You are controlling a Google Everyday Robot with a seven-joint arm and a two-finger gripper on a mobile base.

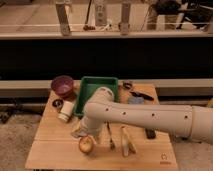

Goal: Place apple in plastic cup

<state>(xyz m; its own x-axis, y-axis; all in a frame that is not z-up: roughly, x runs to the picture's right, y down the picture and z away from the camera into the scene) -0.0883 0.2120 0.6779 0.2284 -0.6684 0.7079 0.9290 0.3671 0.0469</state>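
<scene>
The apple (86,145), yellow-orange with a reddish side, lies on the wooden table (55,155) near the front left. My white arm reaches in from the right, bends over the middle of the table and points down. The gripper (83,133) is at its lower end, just above and behind the apple. A pale see-through shape (76,132) at the gripper's left looks like the plastic cup, lying low on the table and partly hidden by the arm. I cannot tell whether the gripper touches it.
A small white cup (65,111) and a purple bowl (62,85) stand at the back left. A green tray (95,91) is behind the arm. Pale banana-like pieces (127,141), a fork (110,136) and dark tools (136,93) lie to the right.
</scene>
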